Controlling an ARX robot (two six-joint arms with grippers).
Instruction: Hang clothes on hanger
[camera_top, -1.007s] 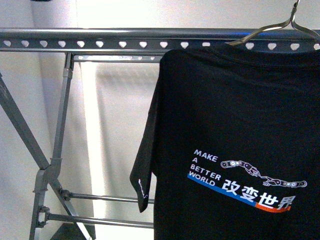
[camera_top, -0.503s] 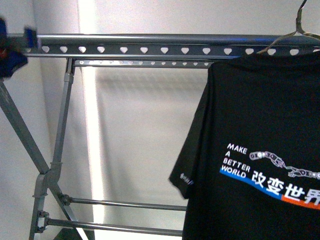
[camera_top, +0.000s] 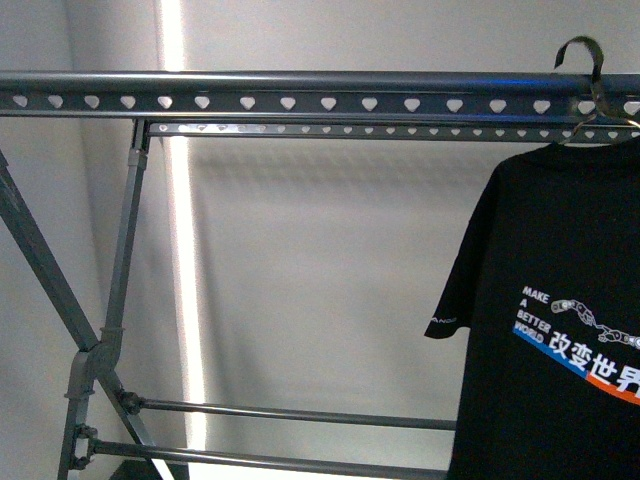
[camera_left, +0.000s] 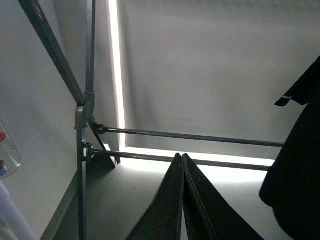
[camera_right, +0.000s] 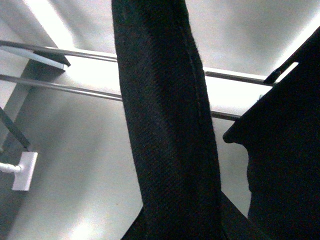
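Backing the rack, a pale wall is noted. T-shirt is not yet hung from its rail, cropped rightward. Left gripper pressed together; right gripper's state cannot be told.

Front view: the black T-shirt is cut off by the right and lower edges, its printed characters truncated, the drying rack runs past both sides, and neither gripper appears; right wrist view: dark fabric fills the foreground, hiding the right gripper's fingers.
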